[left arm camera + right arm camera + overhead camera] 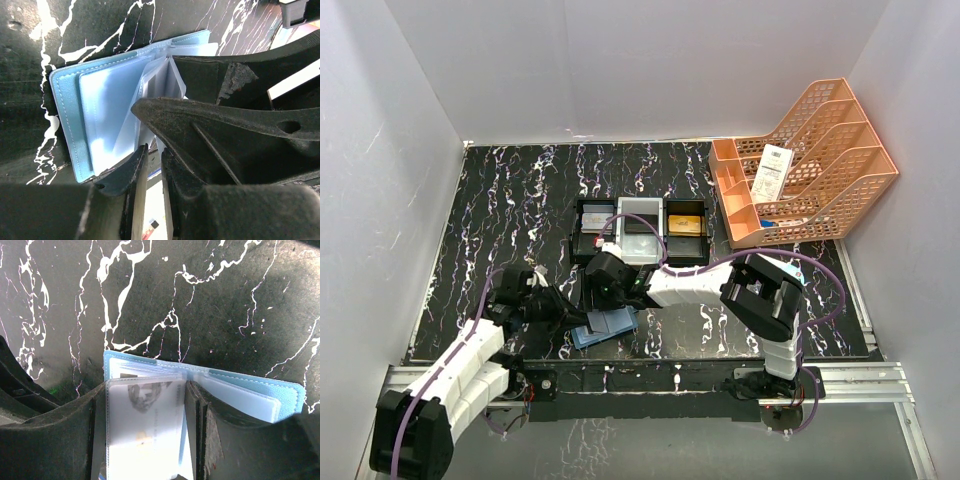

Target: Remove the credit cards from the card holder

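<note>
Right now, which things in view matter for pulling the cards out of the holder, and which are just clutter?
Job: teal-blue folding card holder with clear pockets; greyish plastic card inside one clear pocket; gold card and black card lying in the black-and-white three-compartment tray.
Lying about: orange plastic file rack; white barcoded paper slip in it.

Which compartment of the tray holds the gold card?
The right compartment: it holds the gold card; the middle holds a black card, the left a greyish card.
</note>
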`<action>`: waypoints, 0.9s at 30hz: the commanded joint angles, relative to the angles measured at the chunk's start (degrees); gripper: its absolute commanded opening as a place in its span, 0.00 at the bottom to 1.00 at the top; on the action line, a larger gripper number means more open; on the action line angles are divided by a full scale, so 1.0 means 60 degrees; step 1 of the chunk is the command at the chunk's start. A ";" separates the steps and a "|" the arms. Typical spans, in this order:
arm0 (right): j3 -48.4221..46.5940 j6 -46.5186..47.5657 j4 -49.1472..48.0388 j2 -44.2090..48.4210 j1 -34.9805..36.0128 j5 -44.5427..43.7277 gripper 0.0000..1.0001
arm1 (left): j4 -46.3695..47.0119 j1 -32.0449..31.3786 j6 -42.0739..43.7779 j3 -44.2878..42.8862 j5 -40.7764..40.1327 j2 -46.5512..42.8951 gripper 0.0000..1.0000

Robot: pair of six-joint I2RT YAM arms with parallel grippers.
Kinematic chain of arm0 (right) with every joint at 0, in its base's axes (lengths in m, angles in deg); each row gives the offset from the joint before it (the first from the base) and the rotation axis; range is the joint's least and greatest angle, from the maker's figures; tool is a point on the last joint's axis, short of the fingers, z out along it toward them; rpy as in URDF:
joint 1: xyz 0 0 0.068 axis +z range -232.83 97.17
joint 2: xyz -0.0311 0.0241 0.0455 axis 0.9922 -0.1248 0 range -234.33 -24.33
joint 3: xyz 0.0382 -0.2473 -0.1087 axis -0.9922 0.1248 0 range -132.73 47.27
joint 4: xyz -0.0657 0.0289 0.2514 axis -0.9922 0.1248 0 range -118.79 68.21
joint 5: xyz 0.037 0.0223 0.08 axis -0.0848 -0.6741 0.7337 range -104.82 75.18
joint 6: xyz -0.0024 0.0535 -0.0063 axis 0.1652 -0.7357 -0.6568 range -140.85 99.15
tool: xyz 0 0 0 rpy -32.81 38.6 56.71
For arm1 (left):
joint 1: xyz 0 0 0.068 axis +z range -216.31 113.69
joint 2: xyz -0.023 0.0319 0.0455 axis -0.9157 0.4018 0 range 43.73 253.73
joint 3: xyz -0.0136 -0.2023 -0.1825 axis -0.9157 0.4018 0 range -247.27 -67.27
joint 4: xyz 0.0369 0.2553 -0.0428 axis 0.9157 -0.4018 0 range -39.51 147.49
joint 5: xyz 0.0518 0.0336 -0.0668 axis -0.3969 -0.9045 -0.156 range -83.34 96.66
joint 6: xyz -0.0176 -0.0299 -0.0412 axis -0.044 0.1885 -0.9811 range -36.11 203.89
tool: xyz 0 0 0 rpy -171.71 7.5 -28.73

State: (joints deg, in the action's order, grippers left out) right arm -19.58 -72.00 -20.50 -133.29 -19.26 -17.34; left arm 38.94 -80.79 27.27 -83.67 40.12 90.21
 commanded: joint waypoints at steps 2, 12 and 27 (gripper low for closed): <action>0.0172 -0.0069 0.0331 -0.0472 0.0055 0.0257 0.48 | -0.0038 -0.0213 -0.0173 -0.0466 0.0063 0.0053 0.16; 0.0101 -0.0140 0.0210 -0.0245 0.0063 0.0490 0.53 | 0.1551 -0.0836 -0.0963 0.0082 -0.0401 0.0221 0.15; 0.0514 -0.0625 0.0345 0.1323 -0.0021 -0.0616 0.78 | 0.2727 -0.1221 -0.1237 0.0214 -0.0746 0.0647 0.19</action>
State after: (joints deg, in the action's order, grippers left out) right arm -18.56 -74.50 -19.38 -130.87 -20.59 -19.18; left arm 47.47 -87.22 21.21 -82.14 35.02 93.31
